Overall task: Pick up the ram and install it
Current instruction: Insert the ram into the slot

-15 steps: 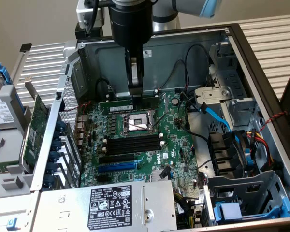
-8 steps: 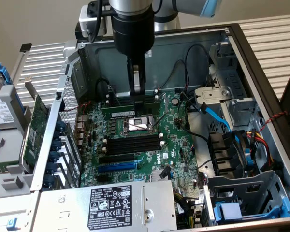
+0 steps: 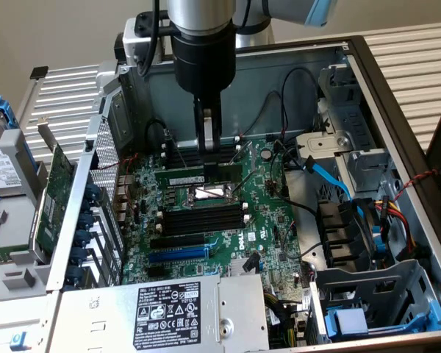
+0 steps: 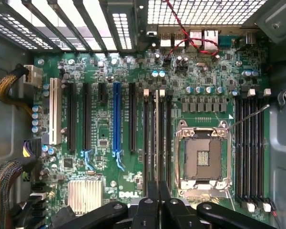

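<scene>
The ram is a thin green stick held level, low over the motherboard inside the open computer case. My gripper comes straight down from above and is shut on the ram near its middle. The stick lies along the near side of the back bank of black memory slots, right by the bare CPU socket. Whether it sits in a slot I cannot tell. In the wrist view my gripper hangs over the slots beside the socket, its fingertips close together.
A second slot bank lies on the socket's near side. A larger green expansion card leans outside the case at the exterior view's left. The power supply is in front, with a drive cage and loose cables to the right.
</scene>
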Controlling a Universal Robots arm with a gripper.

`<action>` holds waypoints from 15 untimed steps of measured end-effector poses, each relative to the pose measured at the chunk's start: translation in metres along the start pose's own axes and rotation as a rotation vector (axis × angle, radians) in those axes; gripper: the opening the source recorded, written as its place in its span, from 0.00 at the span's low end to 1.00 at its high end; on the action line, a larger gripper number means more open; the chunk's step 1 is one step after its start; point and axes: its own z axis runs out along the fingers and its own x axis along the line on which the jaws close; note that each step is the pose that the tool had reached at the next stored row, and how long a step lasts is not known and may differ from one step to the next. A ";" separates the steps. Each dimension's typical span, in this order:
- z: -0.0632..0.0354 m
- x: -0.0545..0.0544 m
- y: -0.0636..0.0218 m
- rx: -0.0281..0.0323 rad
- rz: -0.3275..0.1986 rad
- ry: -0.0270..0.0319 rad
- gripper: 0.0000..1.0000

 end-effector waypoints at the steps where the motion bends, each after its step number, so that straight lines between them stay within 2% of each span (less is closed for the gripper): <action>1: 0.0017 0.000 -0.0001 -0.0014 0.000 0.0001 0.12; 5: 0.0089 0.000 -0.0005 -0.0061 0.000 0.0003 0.12; 6: 0.0102 0.001 -0.0006 -0.0091 0.000 0.0004 0.12; 9: 0.0127 0.001 -0.0012 -0.0274 0.000 0.0012 0.12; 10: 0.0136 0.002 -0.0016 -0.0296 0.000 0.0013 0.12; 15: 0.0153 0.003 -0.0023 -0.0300 0.000 0.0014 0.12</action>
